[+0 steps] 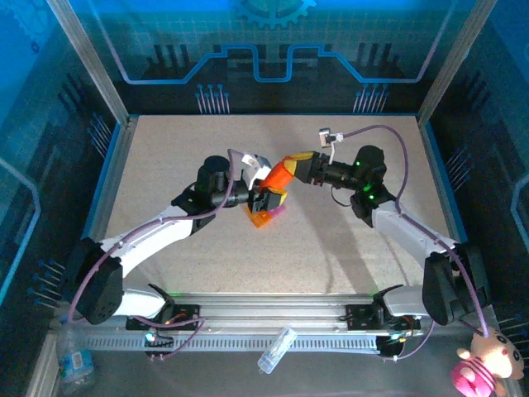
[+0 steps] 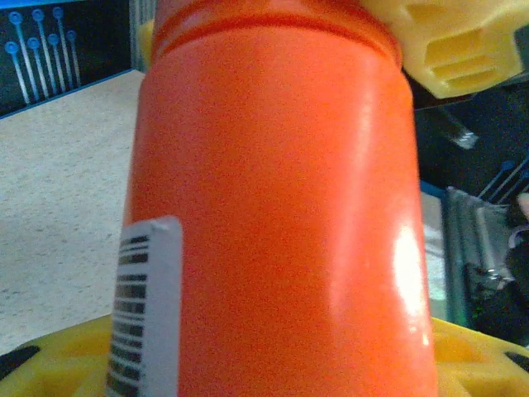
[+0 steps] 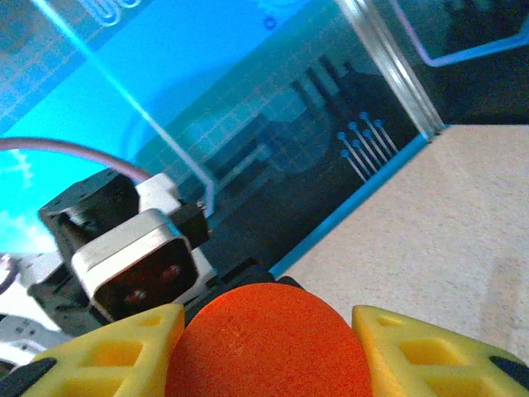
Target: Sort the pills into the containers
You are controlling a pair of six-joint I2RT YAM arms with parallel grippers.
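Both left gripper [image 1: 261, 198] and right gripper [image 1: 293, 163] clamp the stiff, slick orange bottle [image 1: 278, 176] mid-table [image 1: 173, 157]; containers [image 1: 266, 217] just beside look light, slide-prone, best pinched by side walls

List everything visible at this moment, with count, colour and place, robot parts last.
orange pill bottle: 1, orange, held tilted mid-table between both grippers
barcode label: 1, white, on the bottle's side
compartment strip: 1, orange and pink, just below the bottle in the top view
table: 1, speckled beige, blue-edged
clear plastic tube: 1, transparent, on the front rail between the arm bases
water bottle: 1, clear with a blue label, near left corner off the table
plush toy: 1, pink, near right corner
left gripper: 1, yellow fingers, shut on the bottle's body
right gripper: 1, yellow fingers, shut on the bottle's rounded end
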